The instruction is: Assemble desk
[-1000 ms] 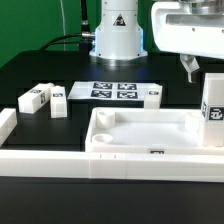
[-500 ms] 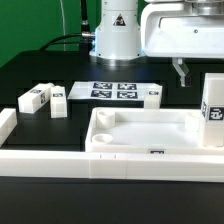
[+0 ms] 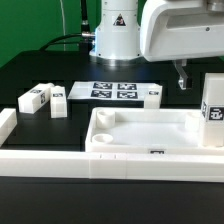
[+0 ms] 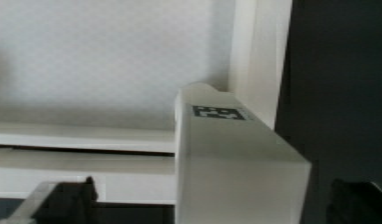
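Exterior view: hovering near upright white square plastic leg (image 3: pixel 212 110) standing in white rimmed tray-like desk top (image 3: pixel 130 151), with black two-finger gripper (image 3: pixel 181 77) spread wide, holding nothing.

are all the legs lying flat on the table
No, one leg stands upright at the desk top's corner, on the exterior view's right.

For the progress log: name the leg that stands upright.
The leg at the corner of the desk top on the exterior view's right, near the gripper; the other three lie flat on the table.
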Robot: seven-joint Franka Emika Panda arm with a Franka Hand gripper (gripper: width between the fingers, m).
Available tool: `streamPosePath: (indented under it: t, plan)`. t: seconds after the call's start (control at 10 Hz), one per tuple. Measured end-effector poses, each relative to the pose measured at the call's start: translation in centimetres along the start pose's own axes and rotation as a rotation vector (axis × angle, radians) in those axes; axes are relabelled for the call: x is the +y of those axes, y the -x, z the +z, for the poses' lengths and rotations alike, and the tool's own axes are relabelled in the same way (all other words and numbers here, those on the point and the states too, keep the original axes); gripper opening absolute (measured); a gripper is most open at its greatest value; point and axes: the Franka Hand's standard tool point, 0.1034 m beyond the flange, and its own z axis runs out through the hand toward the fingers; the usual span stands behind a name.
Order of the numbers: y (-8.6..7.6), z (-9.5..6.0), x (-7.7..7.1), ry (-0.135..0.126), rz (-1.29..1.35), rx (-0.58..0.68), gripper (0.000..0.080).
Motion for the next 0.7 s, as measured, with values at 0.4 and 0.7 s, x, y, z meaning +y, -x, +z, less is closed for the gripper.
streamPosePath:
  t: [0.4,0.7]
  plan:
    - [0.04,0.1,0.35,0.0,-0.189,0.0,0.0649]
    - [0.04,0.1,0.38,-0.001,-0.179,0.0,0.044]
